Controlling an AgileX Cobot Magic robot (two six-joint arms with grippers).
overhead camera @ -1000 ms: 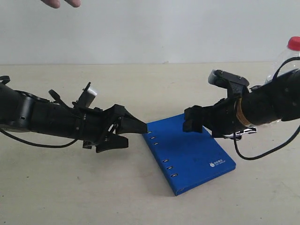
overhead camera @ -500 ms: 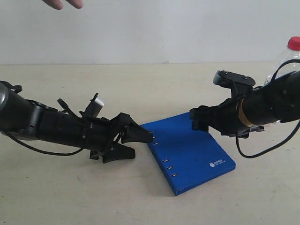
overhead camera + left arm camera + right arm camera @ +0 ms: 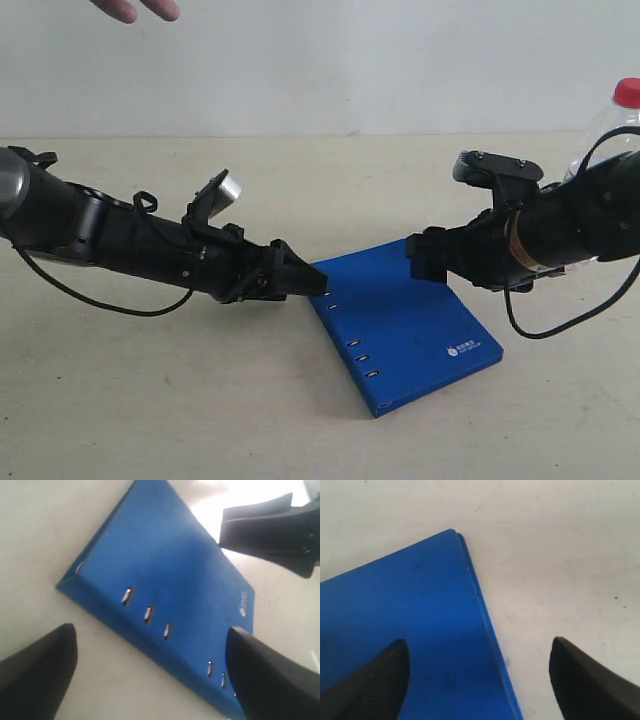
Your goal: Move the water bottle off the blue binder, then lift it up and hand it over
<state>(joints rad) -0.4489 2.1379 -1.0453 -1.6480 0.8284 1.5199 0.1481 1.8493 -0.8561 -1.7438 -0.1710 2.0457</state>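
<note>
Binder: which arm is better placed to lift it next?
Left, probably: the left pincer, open, sits low at the binder's slotted edge, which shows between its fingers in the wrist view. The right pincer, also open, hovers over the far corner. The bottle is already off.

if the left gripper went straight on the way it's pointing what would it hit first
Most likely the blue binder. The left gripper points at its slotted edge near one corner, with the jaws open. Whether the tips touch it yet is unclear from these views.
</note>
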